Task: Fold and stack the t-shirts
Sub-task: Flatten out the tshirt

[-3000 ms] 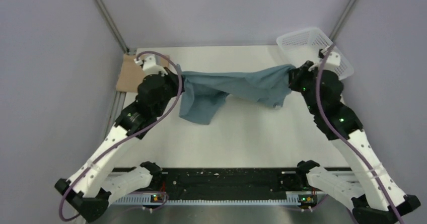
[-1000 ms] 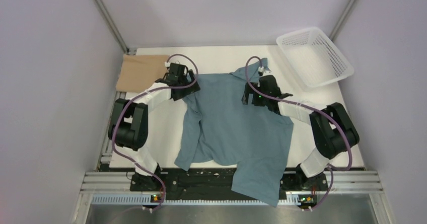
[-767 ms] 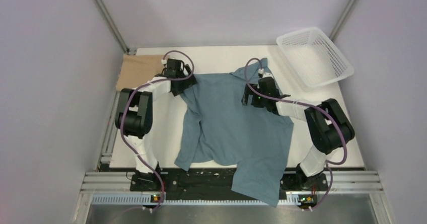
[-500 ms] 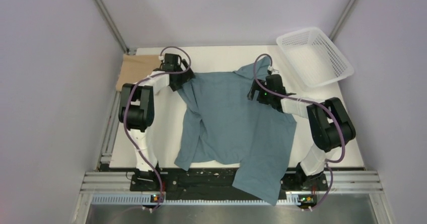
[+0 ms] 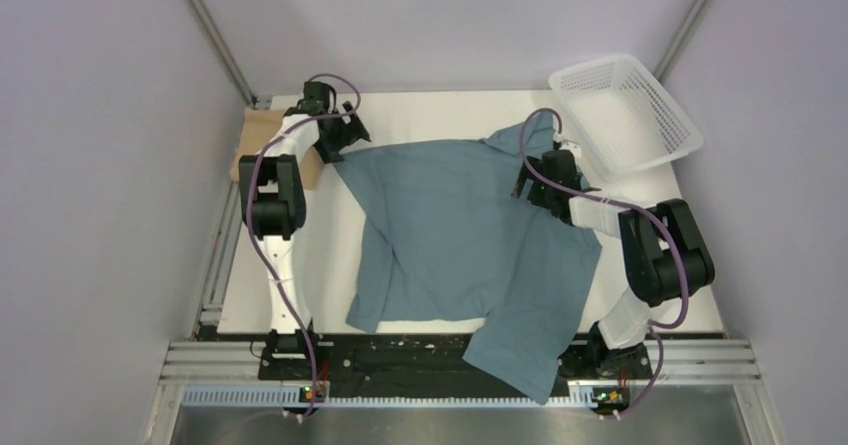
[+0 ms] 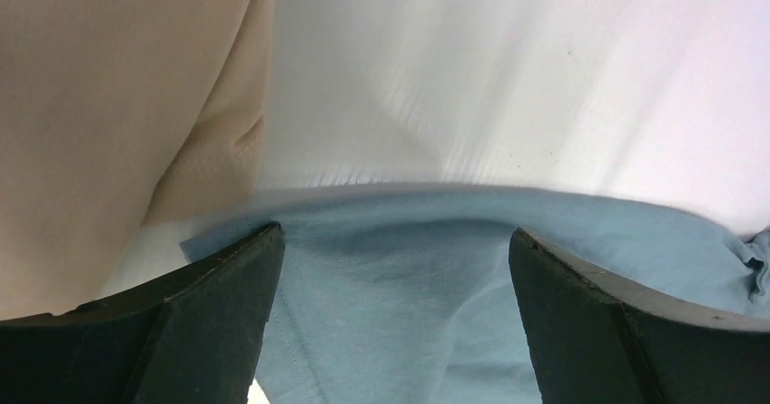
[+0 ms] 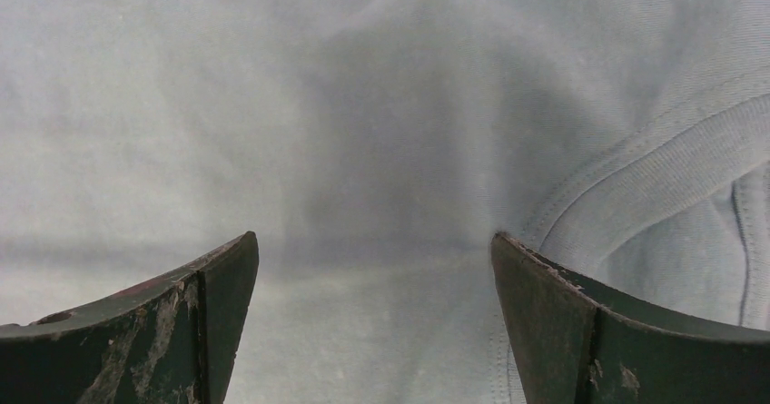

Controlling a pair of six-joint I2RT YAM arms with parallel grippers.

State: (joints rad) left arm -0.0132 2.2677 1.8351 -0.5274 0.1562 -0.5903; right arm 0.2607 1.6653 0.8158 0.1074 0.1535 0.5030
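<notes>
**Shirt down, arms spread outward**

The blue shirt (image 5: pixel 460 225), strung in the air between both grippers three seconds back, now lies spread flat under them. The left gripper (image 6: pixel 392 241) has slid outward and farther off, and now stands open, the tan shirt (image 6: pixel 109 104) ahead to its left. The right gripper (image 7: pixel 374 245) has shifted toward the basket (image 5: pixel 625 110), likewise open, with the collar by its right finger.

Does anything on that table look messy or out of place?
Yes. The teal-blue t-shirt lies crooked, and its lower corner hangs off the near edge of the table over the black rail. The white mesh basket also juts past the far right corner.
</notes>
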